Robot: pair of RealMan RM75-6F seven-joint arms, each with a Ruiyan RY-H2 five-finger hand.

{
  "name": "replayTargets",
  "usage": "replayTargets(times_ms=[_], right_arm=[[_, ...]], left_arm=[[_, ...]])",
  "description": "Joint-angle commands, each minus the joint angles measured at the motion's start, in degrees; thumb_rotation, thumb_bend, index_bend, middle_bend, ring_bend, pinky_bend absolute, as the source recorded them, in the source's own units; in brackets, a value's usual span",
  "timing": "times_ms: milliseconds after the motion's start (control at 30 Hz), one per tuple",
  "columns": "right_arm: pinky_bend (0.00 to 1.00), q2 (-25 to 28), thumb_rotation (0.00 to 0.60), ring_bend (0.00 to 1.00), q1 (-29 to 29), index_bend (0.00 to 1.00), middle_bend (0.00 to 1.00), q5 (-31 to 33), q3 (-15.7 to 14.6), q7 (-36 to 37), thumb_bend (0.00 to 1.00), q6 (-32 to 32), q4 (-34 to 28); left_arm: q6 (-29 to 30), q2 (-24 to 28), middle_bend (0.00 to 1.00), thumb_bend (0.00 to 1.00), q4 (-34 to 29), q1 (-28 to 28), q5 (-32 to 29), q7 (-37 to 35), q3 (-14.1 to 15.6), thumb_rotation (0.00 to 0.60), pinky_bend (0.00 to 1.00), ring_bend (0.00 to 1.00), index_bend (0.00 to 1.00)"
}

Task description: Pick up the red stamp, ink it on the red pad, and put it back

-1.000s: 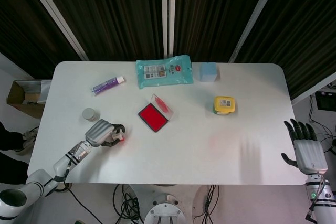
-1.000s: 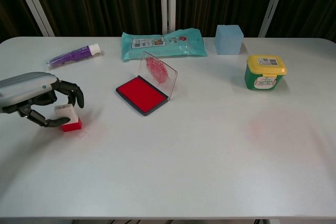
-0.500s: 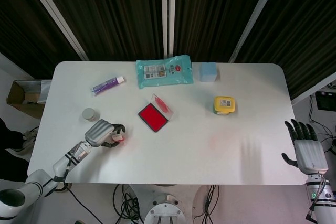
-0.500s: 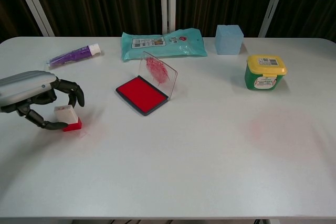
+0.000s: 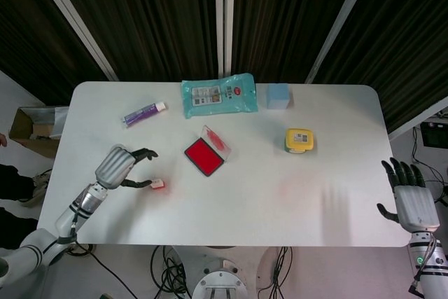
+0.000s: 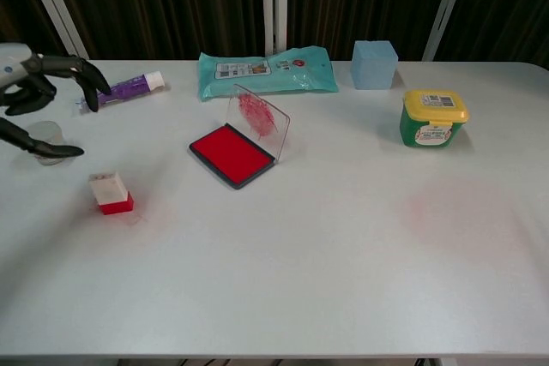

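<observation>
The red stamp [image 5: 159,185] [image 6: 111,192], white on top with a red base, stands on the table at the left front. My left hand [image 5: 119,167] [image 6: 39,92] hovers above and to the left of it, fingers spread, holding nothing. The red ink pad [image 5: 204,156] [image 6: 232,153] lies open in the middle of the table, its clear lid [image 6: 260,116] tilted up behind it. My right hand [image 5: 408,197] hangs open off the table's right front corner, seen only in the head view.
A purple tube [image 5: 143,113] [image 6: 124,89], a teal wipes pack [image 5: 219,95] [image 6: 266,71], a pale blue cube [image 5: 278,96] [image 6: 374,63] and a yellow-lidded green tub [image 5: 299,141] [image 6: 434,117] lie along the back and right. A small clear cup [image 6: 47,136] sits under my left hand.
My left hand let go of the red stamp and rose up and away to the left, fingers opening. The stamp stays standing on the table. The right hand is nearly unmoved.
</observation>
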Motion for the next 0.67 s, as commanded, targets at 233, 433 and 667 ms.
replayTargets(times_ms=[233,433,667], right_arm=[[0.0,-0.35,0.6,0.0,-0.95,0.0,0.0,-0.76,0.13,1.42,0.12,2.14,0.35],[0.0,0.59,0.6,0.0,-1.4,0.0,0.0,-2.63,-0.32,1.41,0.12,3.48,-0.57],[0.0,0.74,0.6,0.0,-1.3,0.0,0.0,-2.8,-0.39,0.53,0.12,3.21,-1.23]], left_arm=[[7.13,23.96,0.07,0.1,-31.4,15.07,-14.25,24.63,-1.95,0.0,0.18,0.07,0.1],[7.66,25.75,0.07,0.1,-31.07,18.5,-13.24,24.05,-0.48,0.0,0.17,0.07,0.09],[8.41,25.95,0.07,0.1,-29.66,20.22,-12.95,22.86,-1.91,0.0,0.17,0.07,0.09]])
